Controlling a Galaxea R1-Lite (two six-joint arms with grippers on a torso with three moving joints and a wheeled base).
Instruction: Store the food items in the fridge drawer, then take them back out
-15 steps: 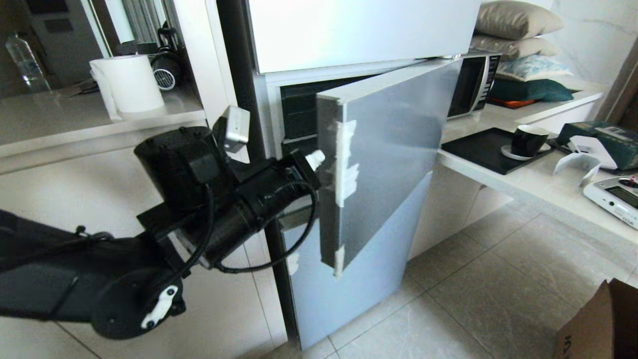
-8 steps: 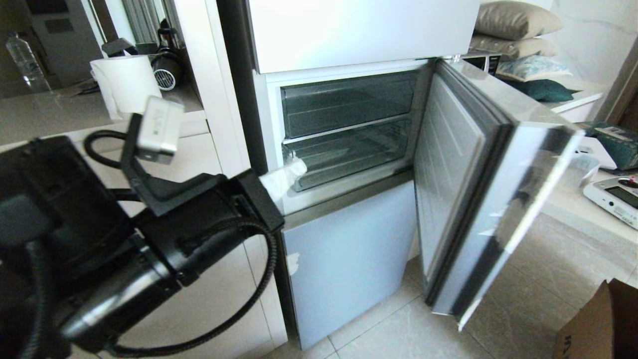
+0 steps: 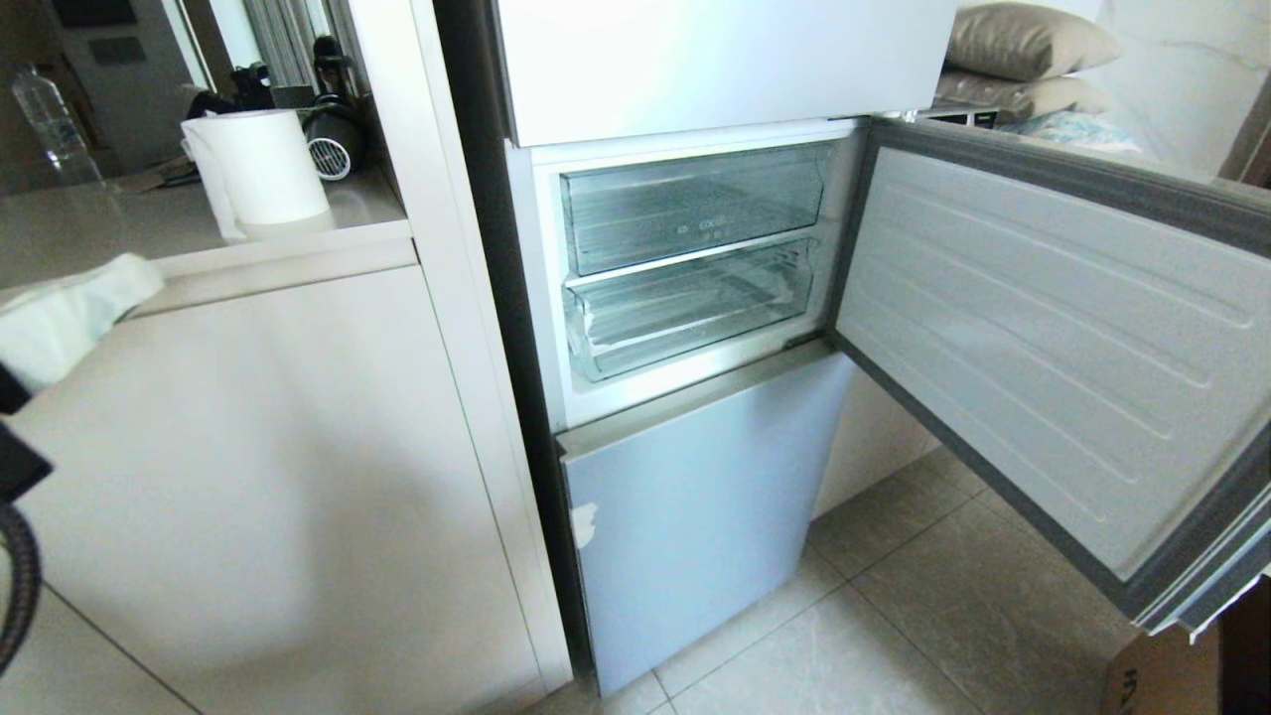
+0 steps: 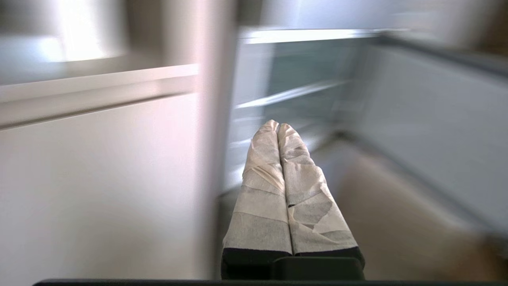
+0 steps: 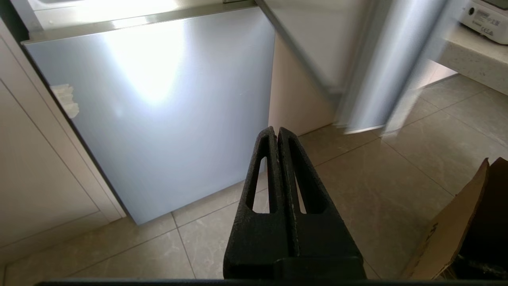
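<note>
The fridge drawer (image 3: pixel 695 310) is the lower clear tray in the open middle compartment, pushed in. The food items are out of view, and I see nothing red in the drawer. My left gripper (image 3: pixel 139 280) is at the far left edge of the head view, well away from the fridge. Its tape-wrapped fingers (image 4: pixel 258 190) are pressed together, shut on nothing, and point toward the open compartment. My right gripper (image 5: pixel 276 131) hangs low over the floor tiles in front of the lower fridge door, shut and empty.
The middle fridge door (image 3: pixel 1043 328) stands swung wide to the right, hiding the counter behind it. A clear flat-fronted bin (image 3: pixel 695 204) sits above the drawer. The pale blue lower door (image 3: pixel 695 497) is closed. A cardboard box (image 5: pixel 456 226) stands on the floor at right. A paper roll (image 3: pixel 258 164) stands on the left counter.
The middle door has swung from partly open to fully open on the right. My left arm has pulled back to the left, almost out of the head view.
</note>
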